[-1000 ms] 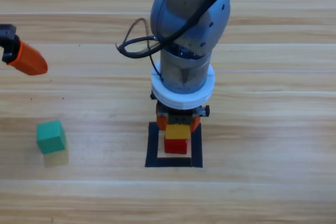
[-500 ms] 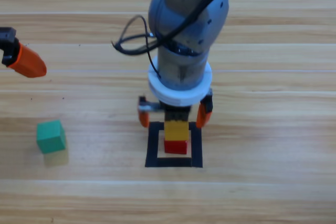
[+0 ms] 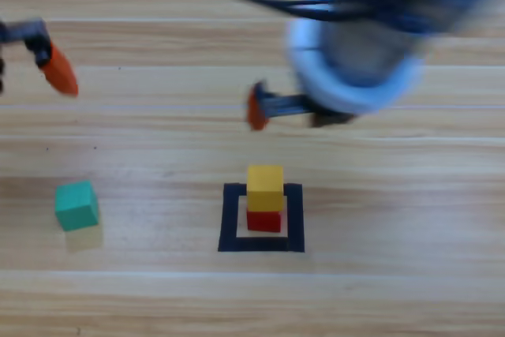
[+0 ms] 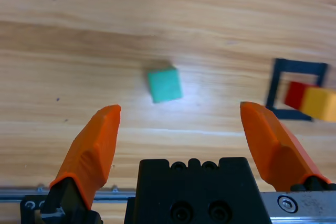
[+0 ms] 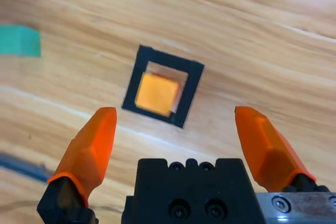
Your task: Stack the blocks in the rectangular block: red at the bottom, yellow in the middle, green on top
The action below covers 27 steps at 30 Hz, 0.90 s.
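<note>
From the high view, the yellow cube (image 3: 265, 187) sits on top of the red cube (image 3: 264, 219), and the pair stands inside the black tape rectangle (image 3: 231, 222) on the wooden counter (image 3: 410, 226). The green cube (image 3: 76, 205) lies by itself on the wood well off at nine o'clock from the rectangle. The right gripper (image 3: 292, 108) hangs above the counter at twelve o'clock from the stack, clear of it, with only one orange tip plainly seen. The left gripper (image 3: 55, 67) shows at the picture's left edge, at about twelve o'clock from the green cube.

In the left wrist view, the left gripper (image 4: 181, 129) has its fingers (image 4: 92, 150) spread wide with nothing between them. The green cube (image 4: 164, 84) lies on bare wood beyond them, and the rectangle (image 4: 278, 85) with the red cube (image 4: 295, 94) and yellow cube (image 4: 319, 103) sits at three o'clock from it.

In the right wrist view, the right gripper (image 5: 178, 132) also has its fingers (image 5: 262, 145) released and wide apart, holding nothing. The yellow cube (image 5: 156, 94) is seen from above inside the rectangle (image 5: 193, 85), hiding most of the red one. The green cube (image 5: 18, 40) is at the left edge, at about ten o'clock from the rectangle.
</note>
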Each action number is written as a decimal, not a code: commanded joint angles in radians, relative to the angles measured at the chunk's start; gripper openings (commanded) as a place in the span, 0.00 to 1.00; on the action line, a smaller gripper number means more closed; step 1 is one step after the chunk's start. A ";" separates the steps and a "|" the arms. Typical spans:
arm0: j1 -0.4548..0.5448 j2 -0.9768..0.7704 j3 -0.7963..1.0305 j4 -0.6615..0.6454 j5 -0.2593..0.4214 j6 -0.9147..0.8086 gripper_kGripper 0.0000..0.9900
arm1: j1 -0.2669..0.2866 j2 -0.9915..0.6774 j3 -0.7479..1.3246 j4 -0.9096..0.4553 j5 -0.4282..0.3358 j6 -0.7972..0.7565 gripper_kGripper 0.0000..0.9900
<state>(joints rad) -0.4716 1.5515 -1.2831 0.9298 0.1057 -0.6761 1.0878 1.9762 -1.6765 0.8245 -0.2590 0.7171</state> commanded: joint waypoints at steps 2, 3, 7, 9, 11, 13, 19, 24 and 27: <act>0.096 0.183 0.028 0.007 -0.014 -0.030 0.98 | -0.134 -0.418 0.517 -0.426 0.110 -0.168 1.00; 0.096 0.200 0.034 0.007 -0.015 -0.033 0.98 | -0.166 -0.453 0.592 -0.501 0.156 -0.200 1.00; 0.096 0.228 0.037 0.007 -0.040 -0.040 0.99 | -0.189 -0.502 0.681 -0.547 0.187 -0.240 1.00; 0.093 0.240 0.037 0.007 -0.055 -0.053 0.99 | -0.189 -0.504 0.701 -0.547 0.190 -0.240 1.00; 0.093 0.249 0.042 0.006 -0.063 -0.073 0.99 | -0.189 -0.504 0.718 -0.548 0.195 -0.243 1.00; 0.087 0.257 0.047 0.003 -0.075 -0.086 1.00 | -0.187 -0.496 0.725 -0.550 0.199 -0.245 1.00; 0.064 0.268 0.125 -0.085 -0.093 -0.108 0.99 | -0.174 -0.511 0.819 -0.662 0.201 -0.271 1.00; 0.042 0.283 0.163 -0.143 -0.093 -0.106 0.99 | -0.174 -0.487 0.808 -0.662 0.198 -0.275 1.00; 0.019 0.295 0.172 -0.166 -0.086 -0.117 0.99 | -0.174 -0.470 0.802 -0.663 0.195 -0.275 1.00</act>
<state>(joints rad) -0.4042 1.7998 -1.1331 0.7905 0.0192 -0.7728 0.9292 1.4784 -0.8837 0.1816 -0.0634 0.4423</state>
